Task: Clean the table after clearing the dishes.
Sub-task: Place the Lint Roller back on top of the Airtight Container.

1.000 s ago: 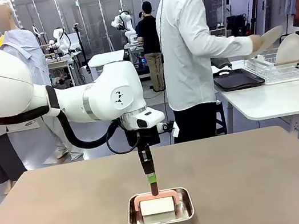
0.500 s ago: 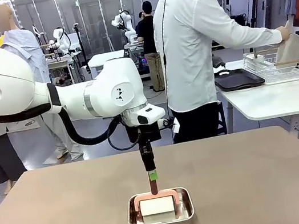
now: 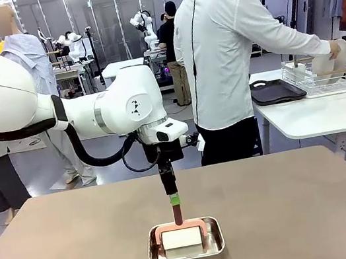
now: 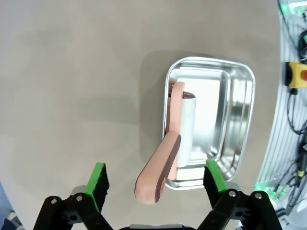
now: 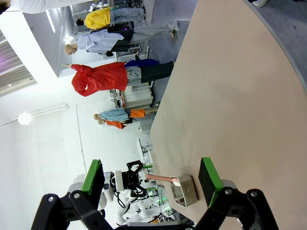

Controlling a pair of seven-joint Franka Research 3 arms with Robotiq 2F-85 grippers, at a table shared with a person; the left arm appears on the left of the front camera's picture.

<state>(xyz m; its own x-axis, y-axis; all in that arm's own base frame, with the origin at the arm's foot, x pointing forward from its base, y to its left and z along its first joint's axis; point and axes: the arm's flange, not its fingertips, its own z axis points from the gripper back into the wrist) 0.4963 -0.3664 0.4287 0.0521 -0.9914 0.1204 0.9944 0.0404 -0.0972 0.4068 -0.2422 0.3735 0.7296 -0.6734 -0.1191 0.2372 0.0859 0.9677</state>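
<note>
The taupe table [image 3: 306, 200] carries a small steel pan [image 3: 185, 246] near its front edge. In the pan lies a white roller [image 3: 181, 238] whose pink handle [image 3: 177, 217] sticks up. My left gripper [image 3: 174, 200] hangs around the handle's top. In the left wrist view the left gripper [image 4: 156, 179] is open, its green pads [image 4: 98, 184] on either side of the pink handle [image 4: 160, 172] without touching it. Off to one side my right gripper [image 5: 151, 179] stands open on nothing, facing along the table [image 5: 230, 96]. At the white side table a person's hand sets a white plate [image 3: 329, 58] into a wire rack [image 3: 325, 79].
A dark tray [image 3: 275, 91] lies on the white side table beside the rack. The person in a white shirt [image 3: 221, 60] stands just past the table's far edge, turned away. The right wrist view shows the pan [image 5: 184, 189] small and far off.
My left gripper has risen slightly, its fingers still around the handle's top. The person has swung the plate from mid-air to the wire rack.
</note>
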